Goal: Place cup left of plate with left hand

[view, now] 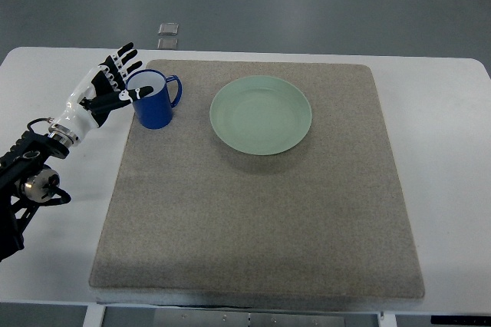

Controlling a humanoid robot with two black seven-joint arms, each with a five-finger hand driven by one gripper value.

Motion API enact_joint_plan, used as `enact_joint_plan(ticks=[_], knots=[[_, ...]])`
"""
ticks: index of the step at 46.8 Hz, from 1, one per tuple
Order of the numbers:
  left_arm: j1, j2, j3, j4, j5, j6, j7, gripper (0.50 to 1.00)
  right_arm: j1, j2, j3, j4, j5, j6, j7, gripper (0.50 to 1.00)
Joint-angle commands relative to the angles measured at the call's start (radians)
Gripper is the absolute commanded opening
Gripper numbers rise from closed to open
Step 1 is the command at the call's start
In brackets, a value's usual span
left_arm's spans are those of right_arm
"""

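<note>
A blue cup (156, 104) with a white inside stands upright on the far left part of the mat, its handle pointing right toward the plate. The pale green plate (261, 114) lies empty a short way to its right, with a gap between them. My left hand (123, 77) is right beside the cup's left side. Its fingers (121, 61) are spread and stretched away from the cup, while the thumb tip overlaps the cup's near-left rim. The hand does not close around the cup. The left arm runs in from the lower left edge.
A grey-brown mat (261, 219) covers most of the white table (54, 81). Two small grey squares (167, 34) lie on the floor beyond the table's far edge. White table strips flank the mat on both sides.
</note>
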Motion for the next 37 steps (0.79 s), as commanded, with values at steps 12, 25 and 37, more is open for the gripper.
enact_joint_plan(ticks=[12, 25, 37], knots=[[-0.057, 0.089, -0.001, 0.002, -0.219, -0.237, 0.169, 0.999, 0.000, 0.000, 0.000, 0.000, -0.001, 0.000, 0.000, 0.932], [-0.170, 0.115, -0.016, 0.022, -0.437, -0.247, 0.440, 0.999, 0.000, 0.000, 0.000, 0.000, -0.001, 0.000, 0.000, 0.932], [-0.293, 0.115, -0.016, 0.103, -0.597, -0.236, 0.563, 0.999, 0.000, 0.000, 0.000, 0.000, -0.001, 0.000, 0.000, 0.932]])
